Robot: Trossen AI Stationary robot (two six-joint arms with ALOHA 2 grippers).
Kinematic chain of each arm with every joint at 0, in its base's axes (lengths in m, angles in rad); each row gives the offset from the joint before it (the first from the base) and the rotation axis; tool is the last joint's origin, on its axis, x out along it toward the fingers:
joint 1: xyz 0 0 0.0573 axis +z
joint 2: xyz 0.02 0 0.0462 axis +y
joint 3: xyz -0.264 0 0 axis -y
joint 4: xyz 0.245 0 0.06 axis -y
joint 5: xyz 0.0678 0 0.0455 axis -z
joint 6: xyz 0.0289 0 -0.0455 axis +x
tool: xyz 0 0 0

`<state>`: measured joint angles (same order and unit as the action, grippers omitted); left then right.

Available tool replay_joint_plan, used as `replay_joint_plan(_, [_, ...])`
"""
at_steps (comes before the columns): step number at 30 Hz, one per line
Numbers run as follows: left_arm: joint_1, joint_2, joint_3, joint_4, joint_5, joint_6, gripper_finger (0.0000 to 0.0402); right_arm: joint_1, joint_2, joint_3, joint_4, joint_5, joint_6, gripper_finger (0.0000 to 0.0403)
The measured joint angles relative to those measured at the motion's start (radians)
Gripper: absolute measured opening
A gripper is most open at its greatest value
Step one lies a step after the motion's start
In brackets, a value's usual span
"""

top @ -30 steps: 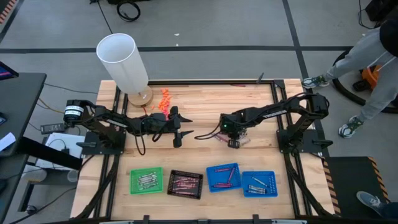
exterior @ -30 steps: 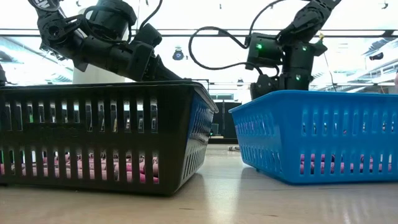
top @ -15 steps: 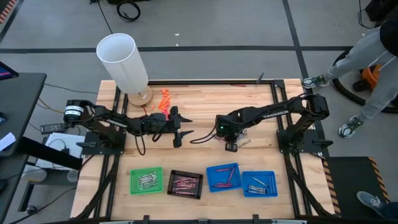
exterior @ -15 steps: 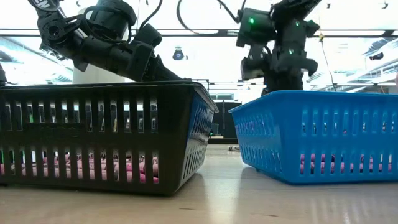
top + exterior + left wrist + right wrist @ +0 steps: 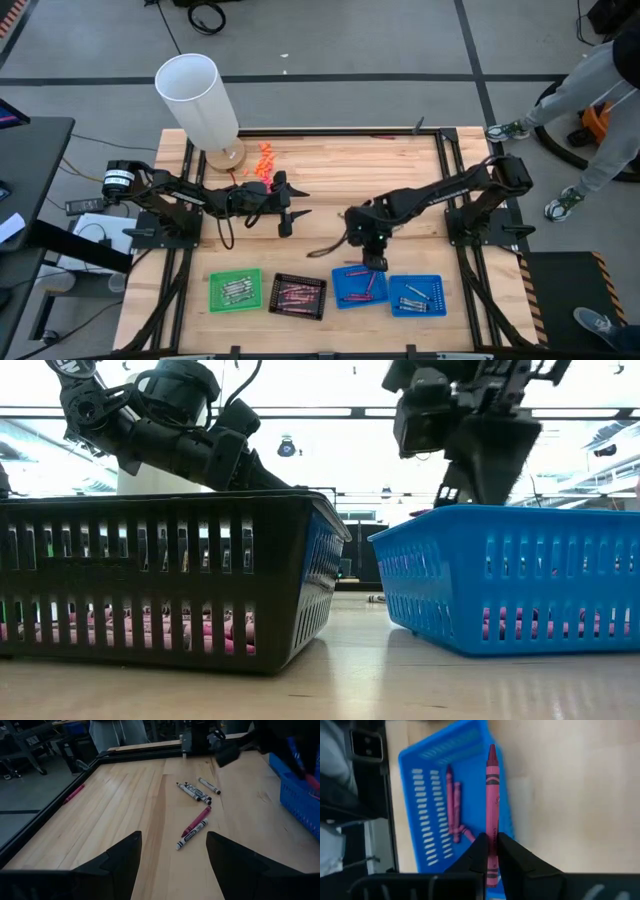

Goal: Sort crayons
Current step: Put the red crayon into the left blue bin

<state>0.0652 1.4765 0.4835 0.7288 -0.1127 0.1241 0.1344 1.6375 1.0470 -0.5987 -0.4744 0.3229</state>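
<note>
Overhead: wooden counter (image 5: 330,160) with four trays along the 6 o'clock edge — green tray (image 5: 235,291), black tray (image 5: 298,296), then two blue ones (image 5: 360,284) (image 5: 415,296). Right claw (image 5: 372,262) clamped on a pink crayon (image 5: 368,268), poised at the 12 o'clock rim of the nearer blue tray. Left claw (image 5: 288,208) parked toward 9 o'clock of centre, fingers spread wide, gripping nothing. White cylinder (image 5: 198,100) at 11 o'clock, orange bits (image 5: 263,160) just beside it.

Level with the counter: black tray (image 5: 165,575) at 9 o'clock, blue tray (image 5: 510,575) at 3 o'clock, pink crayons lying in both; right arm hanging directly above the blue one.

Left wrist: loose crayons (image 5: 196,807) scattered on bare wood ahead of the parted fingers (image 5: 117,862) — grey-wrapped ones and a red one; another crayon (image 5: 73,793) well apart, near the counter's edge.

Right wrist: pink crayon (image 5: 491,805) pinched between the closed fingertips (image 5: 507,851), sticking straight out over the rim of the blue tray (image 5: 427,795), with several pink crayons (image 5: 454,810) already lying inside.
</note>
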Motion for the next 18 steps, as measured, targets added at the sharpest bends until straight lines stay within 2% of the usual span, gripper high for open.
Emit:
replay_joint_plan(6, [0.0, 0.0, 0.0, 0.0, 0.0, -0.002, 0.0235, 0.055, 0.0, -0.005, 0.0, 0.008, 0.076, 0.0038])
replay_joint_plan(11, [0.0, 0.0, 0.0, 0.009, 0.0, -0.008, 0.0235, 0.082, 0.0, -0.005, 0.0, 0.067, 0.143, 0.004])
replay_joint_plan(18, [-0.009, 0.0, 0.0, 0.011, 0.0, -0.011, 0.0235, 0.081, 0.0, -0.005, -0.001, 0.065, 0.194, 0.0085])
